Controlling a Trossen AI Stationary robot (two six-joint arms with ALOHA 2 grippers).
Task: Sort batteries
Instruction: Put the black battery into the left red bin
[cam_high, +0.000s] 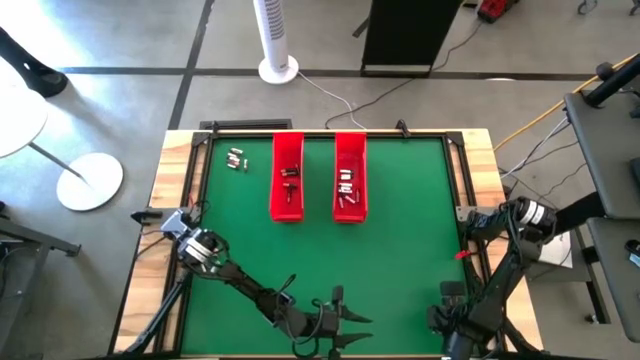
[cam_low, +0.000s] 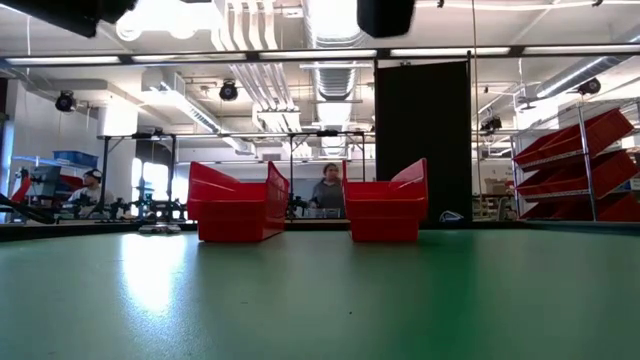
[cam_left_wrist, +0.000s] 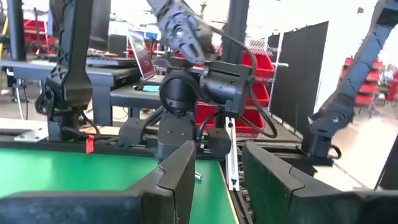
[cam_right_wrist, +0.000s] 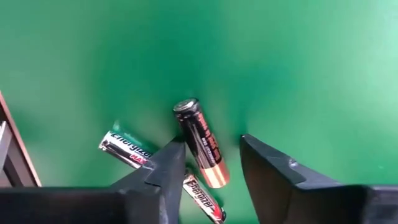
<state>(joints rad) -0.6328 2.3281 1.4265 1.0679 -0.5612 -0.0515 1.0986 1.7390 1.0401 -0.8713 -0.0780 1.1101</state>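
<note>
Three batteries lie on the green mat in the right wrist view: a dark, coppery-ended one and two silvery ones. My right gripper is open over them, pointing down, one finger on each side of the dark battery, at the table's near right. My left gripper is open and empty, held up by the near edge, pointing right. More batteries lie loose at the far left. Others lie in the two red trays.
The two red trays stand side by side at the far middle of the mat. A black frame rims the mat. The right arm's base stands in front of my left gripper. A person shows in the room beyond the table.
</note>
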